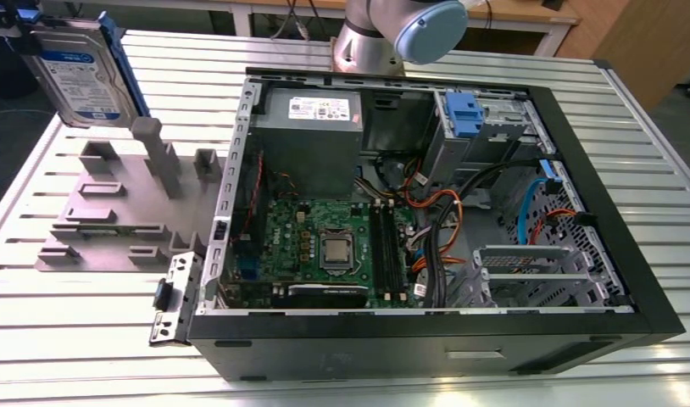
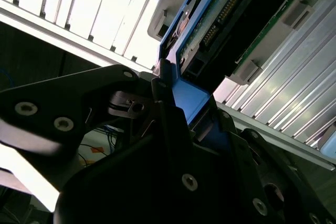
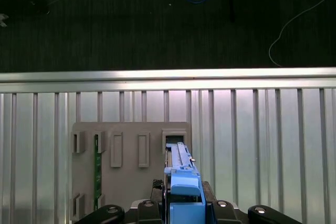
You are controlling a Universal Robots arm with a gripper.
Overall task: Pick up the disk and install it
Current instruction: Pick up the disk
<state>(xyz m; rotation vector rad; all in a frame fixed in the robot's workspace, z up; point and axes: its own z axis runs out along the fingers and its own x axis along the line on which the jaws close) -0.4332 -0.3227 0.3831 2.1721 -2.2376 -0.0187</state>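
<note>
gripper [image 3: 184, 203] pinched tight on the blue carrier end | disk [image 1: 83, 72] upper left of the exterior view, hanging straight below the fingers, long axis vertical, just above the grey rack [image 1: 108, 212] | open computer case [image 1: 436, 343] well apart, toward frame right

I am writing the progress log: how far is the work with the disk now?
Done: the gripper is shut on the disk. In hand: the disk is held upright near the grey stand. Left: installing; the disk is outside the computer case.
</note>
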